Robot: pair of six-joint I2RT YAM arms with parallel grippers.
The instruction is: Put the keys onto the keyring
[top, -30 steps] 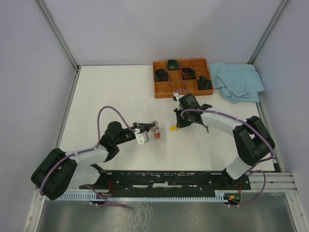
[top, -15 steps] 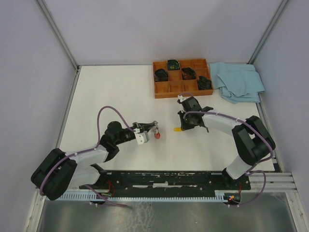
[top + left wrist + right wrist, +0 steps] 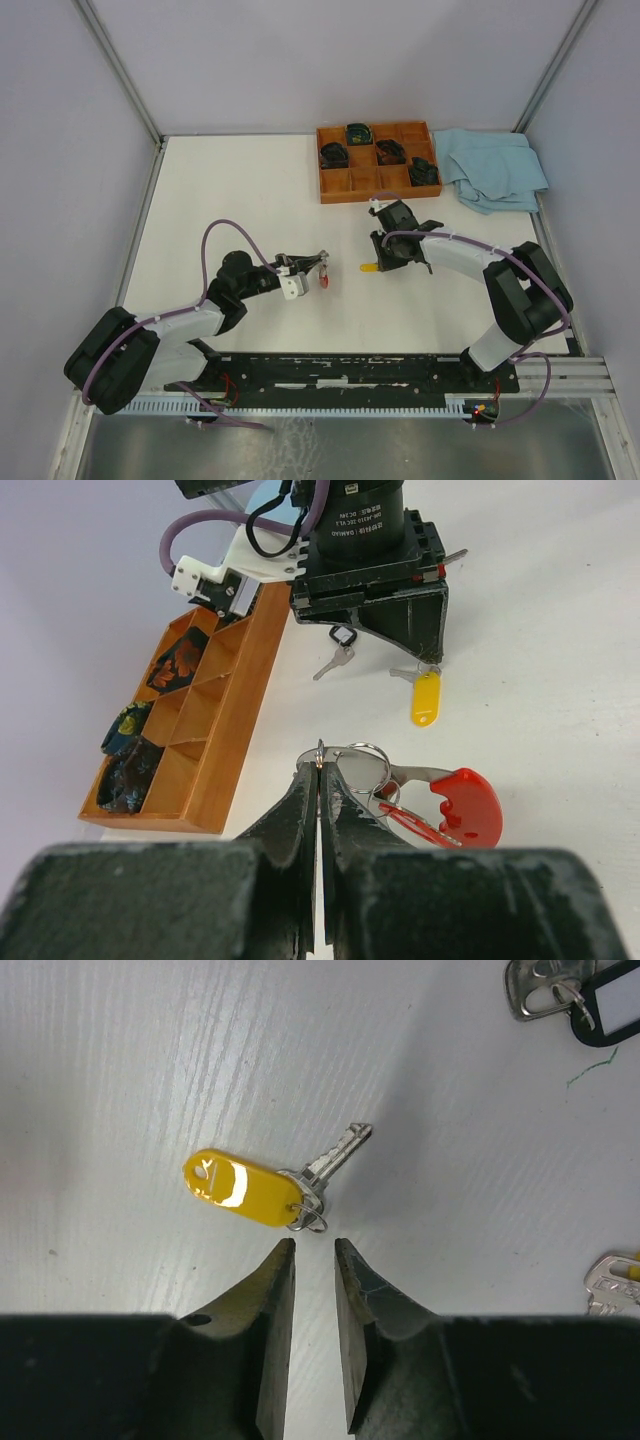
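Yellow plastic caps the key point(image 3: 245, 1190) that lies flat on the white table point(image 3: 230, 190), just on the near side of the wooden compartment tray point(image 3: 325, 196). Your right gripper point(image 3: 312, 1250) hovers directly over it, jaws slightly parted and gripping nothing. Further to the near-left of that tray, your left gripper point(image 3: 320, 772) pinches the thin silver ring of the keyring point(image 3: 462, 805), with its red band hanging above the table.
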